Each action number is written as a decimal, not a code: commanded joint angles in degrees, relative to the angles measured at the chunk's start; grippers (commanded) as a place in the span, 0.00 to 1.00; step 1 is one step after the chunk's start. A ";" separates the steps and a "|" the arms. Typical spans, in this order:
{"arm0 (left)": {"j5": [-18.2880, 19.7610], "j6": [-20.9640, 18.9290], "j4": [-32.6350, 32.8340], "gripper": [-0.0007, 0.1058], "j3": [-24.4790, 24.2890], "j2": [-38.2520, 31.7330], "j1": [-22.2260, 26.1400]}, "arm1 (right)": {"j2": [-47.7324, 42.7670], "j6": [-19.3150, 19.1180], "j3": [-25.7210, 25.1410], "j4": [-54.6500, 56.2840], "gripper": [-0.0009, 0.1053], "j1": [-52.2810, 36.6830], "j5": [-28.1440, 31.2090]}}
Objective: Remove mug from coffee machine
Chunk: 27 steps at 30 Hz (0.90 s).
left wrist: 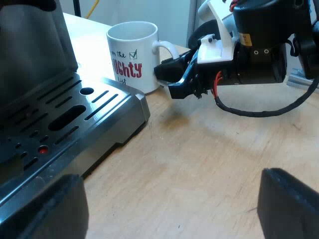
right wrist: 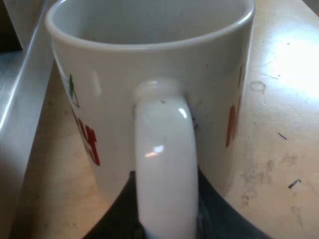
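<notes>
Mug handle (right wrist: 164,169) is basically right in the lens on the right wrist view, and the right pincer (left wrist: 170,79) has its black fingers (right wrist: 117,214) pressed against it, one on each side, so I'd call that closed on the handle. The mug (right wrist: 149,74) itself is a white one with red lettering. It stands upright on the wooden desk (left wrist: 209,149), just beside the edge of the coffee machine's metal drip tray (left wrist: 75,114), not on top of it. I can't quite tell if the mug's wall touches the tray edge or there's a sliver of gap, but it's very close. The left pincer (left wrist: 169,204) hangs low over bare desk near the tray's corner with its two pads spread wide apart and nothing between them, so it looks like a bystander here. Progress-wise, I'd say the main bit is pretty much done: the mug is off the machine and sitting on the desk. What's left, as far as I can judge, is for the right pincer to let go and back away without snagging the handle, or maybe carry the mug further clear if parked this tight against the tray doesn't count as removed.
</notes>
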 commanded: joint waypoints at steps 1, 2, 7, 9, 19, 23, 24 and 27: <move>-0.10 -0.29 -0.21 0.68 -0.06 -0.02 -0.30 | 0.19 -0.93 0.41 3.33 0.24 -0.25 -2.05; -0.10 -0.29 -0.21 0.68 -0.06 -0.02 -0.30 | 0.21 -0.93 0.41 3.42 0.28 -0.25 -2.05; -0.10 -0.29 -0.21 0.68 -0.06 -0.02 -0.30 | -0.17 -0.93 0.41 4.36 0.29 -0.25 -2.20; -0.10 -0.29 -0.21 0.68 -0.06 -0.02 -0.30 | -0.63 -0.82 0.41 5.57 0.29 -0.25 -2.34; -0.10 -0.29 -0.21 0.68 -0.06 -0.02 -0.30 | -5.12 -0.66 0.41 13.49 0.32 -0.25 -6.02; -0.10 -0.29 -0.21 0.68 -0.06 -0.02 -0.30 | -8.41 -0.65 0.41 16.16 0.59 -0.25 -6.54; -0.10 -0.29 -0.21 0.68 -0.06 -0.02 -0.30 | -8.94 -0.65 0.41 16.91 0.63 -0.25 -6.54; -0.10 -0.29 -0.21 0.68 -0.06 -0.02 -0.30 | -11.94 -0.65 0.41 22.74 0.65 -0.25 -8.29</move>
